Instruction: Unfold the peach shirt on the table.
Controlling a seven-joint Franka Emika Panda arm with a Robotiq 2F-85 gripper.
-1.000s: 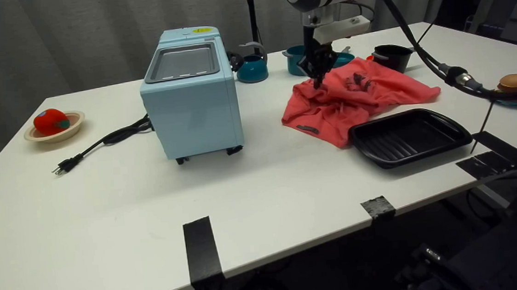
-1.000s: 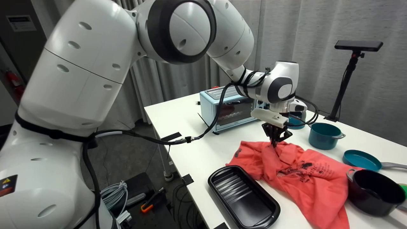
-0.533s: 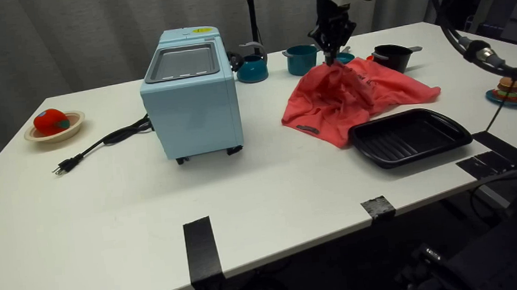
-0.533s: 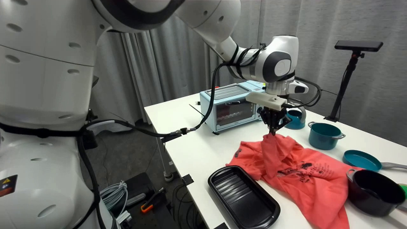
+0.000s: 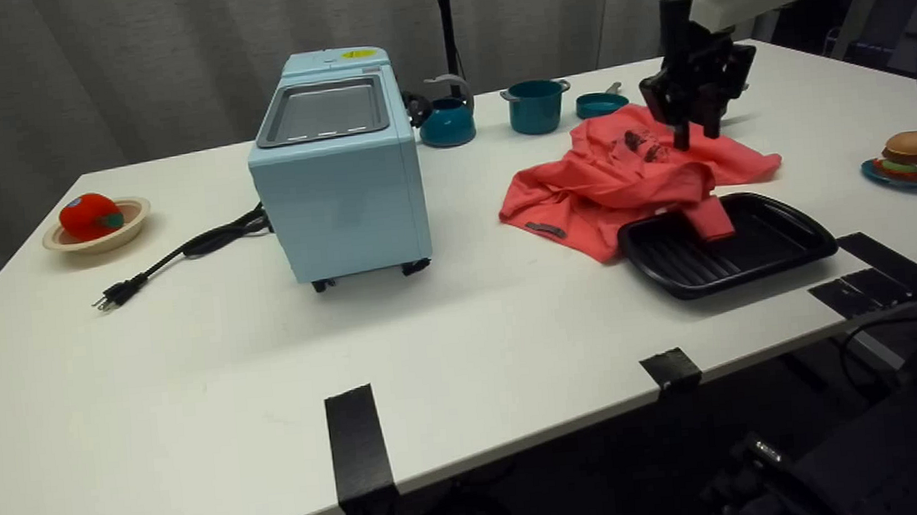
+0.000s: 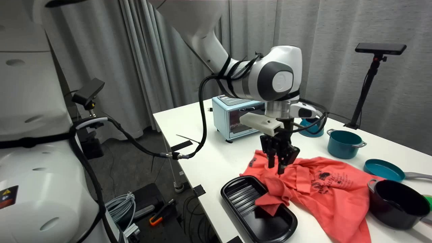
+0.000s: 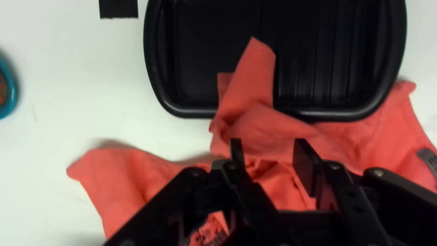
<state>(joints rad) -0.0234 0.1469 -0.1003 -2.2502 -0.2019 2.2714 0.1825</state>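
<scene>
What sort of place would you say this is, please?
Most likely a robotics lab: there is a robot arm over a white table, a camera-like bar on a black stand, and a toy-looking hamburger.

- We see a yellow triangle (image 6: 6,191) on the robot arm's (image 6: 40,189) label (image 6: 10,199).
- We cannot read the lettering (image 6: 341,181) or grey tag (image 7: 428,159) on the peach shirt (image 6: 342,204), nor the oven's (image 5: 344,201) yellow sticker (image 5: 359,53).

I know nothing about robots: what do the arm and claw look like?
The arm is white and rounded, with grey oval marks and a dark grey joint ring. A black cable is strapped on with black bands. A dark label shows a yellow triangle. Past a silver collar and an off-white block, the gripper is black, with two slim fingers.
</scene>
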